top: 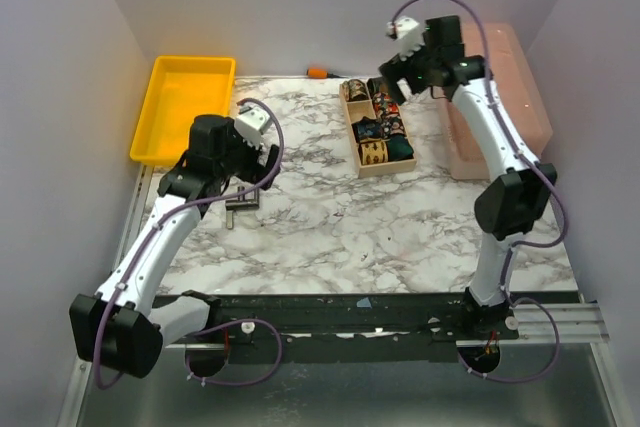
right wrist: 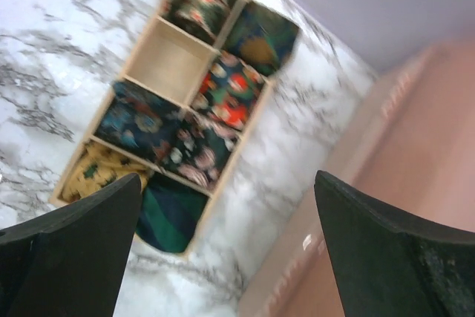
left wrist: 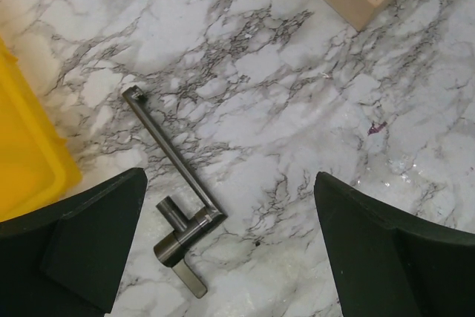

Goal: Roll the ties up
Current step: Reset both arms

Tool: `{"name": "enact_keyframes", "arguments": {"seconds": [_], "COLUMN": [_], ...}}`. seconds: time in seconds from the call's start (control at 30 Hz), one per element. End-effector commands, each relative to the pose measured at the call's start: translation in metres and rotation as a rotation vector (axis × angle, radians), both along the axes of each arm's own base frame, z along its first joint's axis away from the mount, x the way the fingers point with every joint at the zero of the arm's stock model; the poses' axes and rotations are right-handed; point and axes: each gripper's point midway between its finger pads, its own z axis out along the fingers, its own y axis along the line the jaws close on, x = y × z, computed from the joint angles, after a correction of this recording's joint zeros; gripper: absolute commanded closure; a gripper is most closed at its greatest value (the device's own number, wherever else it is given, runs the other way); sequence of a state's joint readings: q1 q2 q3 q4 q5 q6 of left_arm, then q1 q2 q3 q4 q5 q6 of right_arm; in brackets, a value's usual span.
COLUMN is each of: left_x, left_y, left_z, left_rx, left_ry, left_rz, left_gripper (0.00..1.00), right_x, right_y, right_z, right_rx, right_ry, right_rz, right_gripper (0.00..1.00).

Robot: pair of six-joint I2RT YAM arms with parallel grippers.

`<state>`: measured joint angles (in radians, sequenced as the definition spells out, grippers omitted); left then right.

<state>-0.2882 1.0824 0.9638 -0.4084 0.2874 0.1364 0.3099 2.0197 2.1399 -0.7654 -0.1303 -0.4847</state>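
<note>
Right wrist: right tool [right wrist: 226,176] has its jaws wide with nothing between them, and hangs above the wooden box [right wrist: 165,61] near the far right corner of the worktop [right wrist: 44,35].
- The box is two columns by four rows.
- Seven ties [right wrist: 226,90] sit in it as coils, one per compartment.
- Far row: a dark patterned coil and a dark green one with a mustard patch.
- Second row: a red-orange floral coil beside the one bare compartment.
- Third row: a blue coil and a dark pink-floral one.
- Near row: a yellow coil and a green-navy one. The green-navy coil bulges past the box rim.
- The pink bin [right wrist: 415,146] is just right of the box. It has raised lettering, too blurred to read.

Left wrist: left tool [left wrist: 228,176] also has its jaws wide and holds nothing, over bare marble near the left edge of the worktop.
- A dark grey metal tap lies flat on the marble under it, not touching either finger.
- The yellow tray [left wrist: 30,161] is at the frame's left.
- One corner of the wooden box shows at top right.

Top external: the yellow tray sits at the far left corner. An orange-handled item [top: 318,72] lies at the far edge, left of the box. No tie lies loose on the marble.
</note>
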Motion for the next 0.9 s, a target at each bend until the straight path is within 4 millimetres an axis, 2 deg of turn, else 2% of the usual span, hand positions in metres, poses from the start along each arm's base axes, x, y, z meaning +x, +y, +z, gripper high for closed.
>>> {"name": "enact_keyframes", "arguments": {"seconds": [0.0,0.07,0.1,0.3,0.4,0.6,0.87], "left_x": [0.018,0.027,0.031,0.043,0.039,0.031,0.033], "left_y": [0.023,0.026,0.026,0.037,0.039,0.046,0.05], "left_z": [0.006,0.014,0.016,0.015,0.009,0.0,0.006], "left_rx": [0.021,-0.001,-0.014,-0.057,-0.051,-0.037,-0.05], "left_ry": [0.106,0.124,0.135,0.207,0.217,0.23,0.222], "left_rz": [0.119,0.14,0.143,0.217,0.225,0.249,0.289], "left_gripper": [0.02,0.02,0.02,0.02,0.02,0.02,0.02], "right_x": [-0.031,-0.053,-0.065,-0.14,-0.163,-0.18,-0.18], "right_y": [-0.054,-0.069,-0.073,-0.072,-0.071,-0.074,-0.073], "right_z": [0.006,-0.011,-0.013,-0.052,-0.06,-0.065,-0.059], "right_rx": [0.242,0.246,0.246,0.289,0.303,0.305,0.314], "right_ry": [0.133,0.179,0.178,0.282,0.299,0.293,0.279], "right_rz": [-0.206,-0.243,-0.251,-0.238,-0.229,-0.234,-0.225], "right_gripper": [0.0,0.0,0.0,0.0,0.0,0.0,0.0]}}
